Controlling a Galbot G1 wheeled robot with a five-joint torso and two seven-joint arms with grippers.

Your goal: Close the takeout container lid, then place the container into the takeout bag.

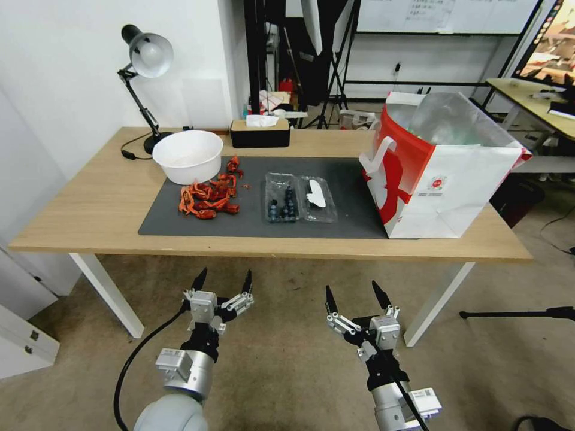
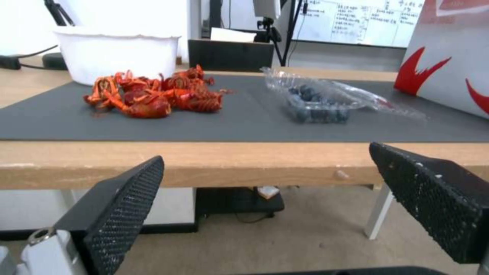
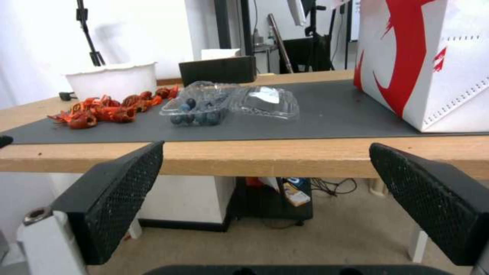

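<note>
Both end effectors spread; takeout container (image 1: 282,203) unclosed.

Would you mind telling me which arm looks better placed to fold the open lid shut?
Probably the right. The lid lies open on the container's bag side, roughly ahead of the open right gripper; the open left gripper sits nearer the crayfish.

Bare mat (image 1: 335,224) near the container (image 1: 299,198), crayfish (image 1: 209,194) close left, bag (image 1: 440,167) right, bowl (image 1: 187,156) far left

The head camera looks down across the whole table (image 1: 72,227). Both wrist cameras sit slightly higher than its front edge, facing the mat (image 2: 244,122).
</note>
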